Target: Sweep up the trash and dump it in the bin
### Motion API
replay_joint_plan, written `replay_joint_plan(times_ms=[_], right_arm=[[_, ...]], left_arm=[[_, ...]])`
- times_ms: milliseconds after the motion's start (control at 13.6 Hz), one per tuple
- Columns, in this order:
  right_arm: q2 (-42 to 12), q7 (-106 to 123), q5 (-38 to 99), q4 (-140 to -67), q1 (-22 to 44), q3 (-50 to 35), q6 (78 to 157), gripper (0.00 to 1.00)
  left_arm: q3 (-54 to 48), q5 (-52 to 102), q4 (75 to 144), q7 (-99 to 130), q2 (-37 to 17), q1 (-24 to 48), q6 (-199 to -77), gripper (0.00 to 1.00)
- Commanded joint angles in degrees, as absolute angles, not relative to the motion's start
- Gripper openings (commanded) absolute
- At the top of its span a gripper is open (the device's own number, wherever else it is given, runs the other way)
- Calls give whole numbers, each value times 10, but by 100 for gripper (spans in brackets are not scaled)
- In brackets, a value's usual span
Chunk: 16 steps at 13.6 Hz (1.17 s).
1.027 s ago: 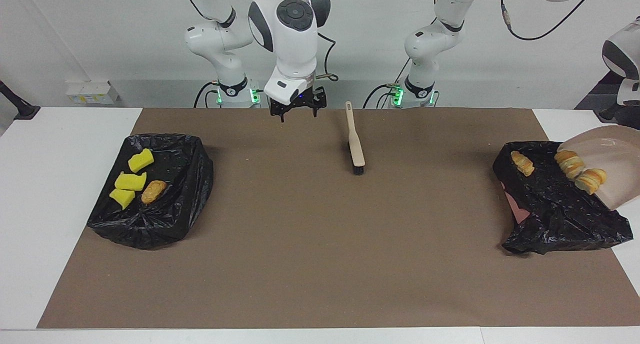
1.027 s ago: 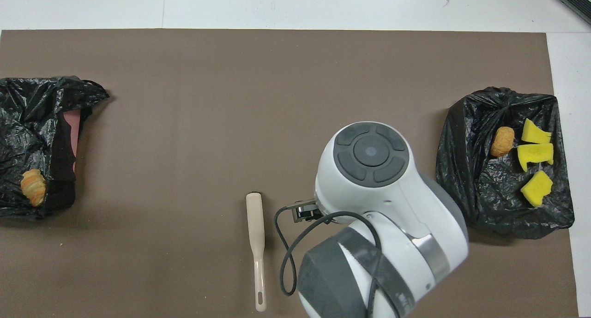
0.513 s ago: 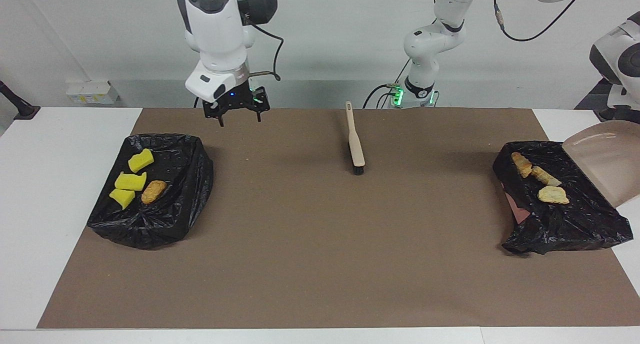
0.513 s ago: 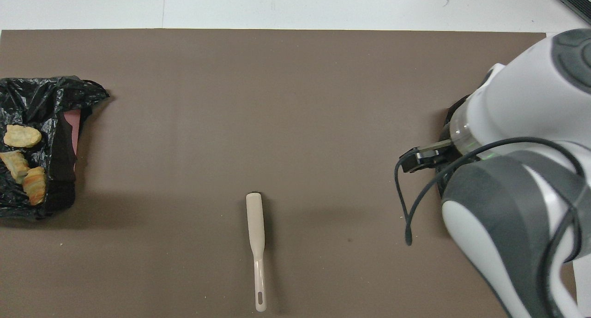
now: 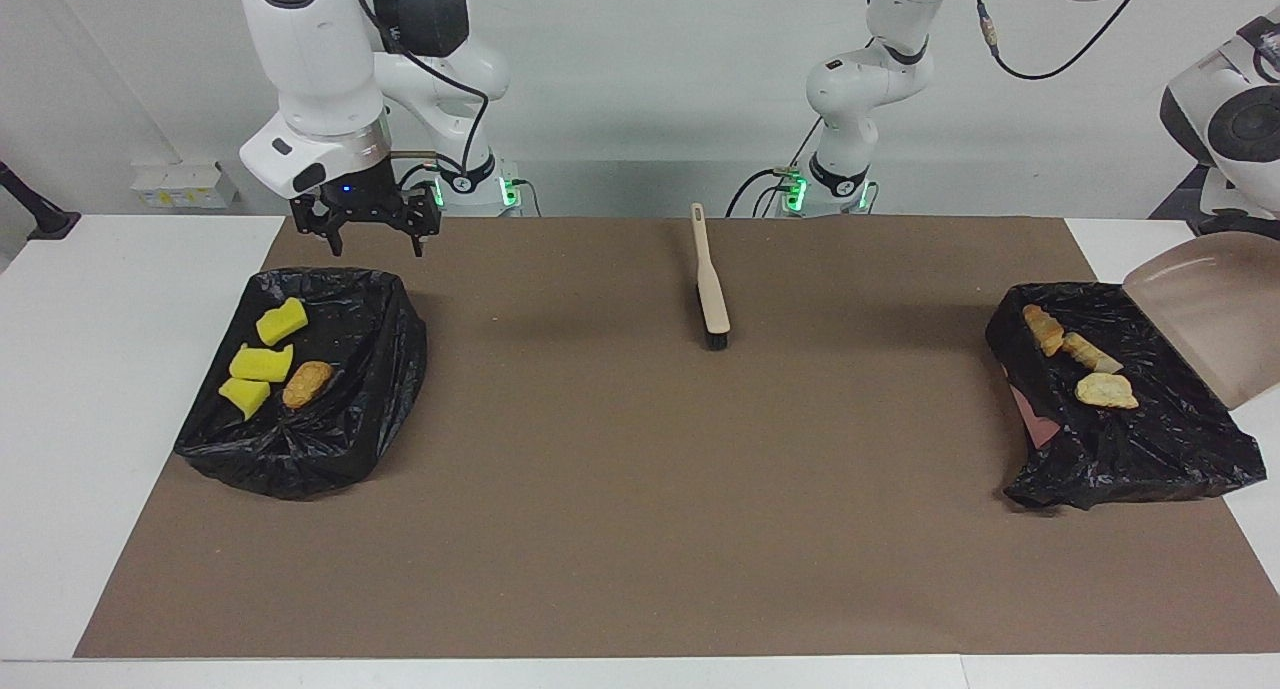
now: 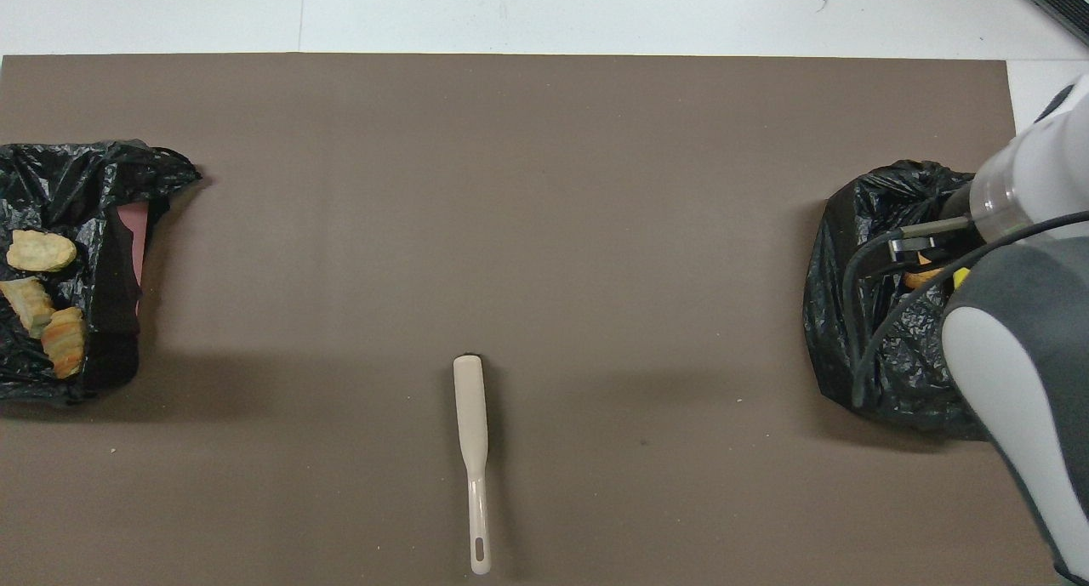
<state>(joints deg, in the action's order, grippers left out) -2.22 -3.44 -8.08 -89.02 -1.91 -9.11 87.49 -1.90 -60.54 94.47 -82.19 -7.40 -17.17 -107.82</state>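
Observation:
The trash lies in two black-bagged bins. Three yellow chunks (image 5: 261,363) and a golden-brown lump (image 5: 307,383) sit in the bin (image 5: 370,369) at the right arm's end. Three bread-like pieces (image 5: 1106,391) (image 6: 40,251) lie in the bin (image 5: 1150,449) (image 6: 85,195) at the left arm's end. The beige dustpan (image 5: 1210,319) hangs tilted and empty beside that bin; the left arm is above it, its gripper past the picture's edge. My right gripper (image 5: 368,237) hangs open and empty over the table-middle side of the yellow-chunk bin (image 6: 868,331).
The beige brush (image 5: 710,289) (image 6: 472,433) lies on the brown mat (image 5: 640,489) midway between the bins, its handle toward the robots. A pink edge (image 5: 1035,414) shows under the bag at the left arm's end. In the overhead view the right arm covers most of its bin.
Two bread pieces slid off the dustpan into the bin, and the dustpan drew back, empty. The right arm swung from over the table's middle to its own end's bin.

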Motion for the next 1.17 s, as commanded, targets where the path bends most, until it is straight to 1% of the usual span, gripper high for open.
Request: replay_joint_plan(times_ms=[0,147,293,440,587,733,1027,1100], right_arm=[[-8,-34,-61,-884,-23,-39,869,100],[3,-40,-30,-889,-22,-15,865,100],[9,-41,-15,-890,-22,1,860,100],[15,-41,-11,-888,-22,5,854,100],[27,-41,-11,-890,-22,11,844,100],[51,-43,-11,-923,-22,12,844,100],[48,-41,-13,-918,-16,10,843,100],[48,-41,-13,-918,-14,8,843,100]], left_arm=[[-15,-527,969,-799,-36,-147,-1052,0],[-15,-458,969,-791,-33,-131,-1035,0],[-15,-390,970,-731,-34,-109,-1031,0],[-15,-301,987,-662,-30,-86,-1020,0],[-16,-276,1006,-569,-24,-41,-1011,0],[-16,-238,1011,-468,-29,10,-997,0],[-15,-150,1011,-286,-39,78,-1002,0],[-15,-136,1009,-233,-52,102,-1007,0]])
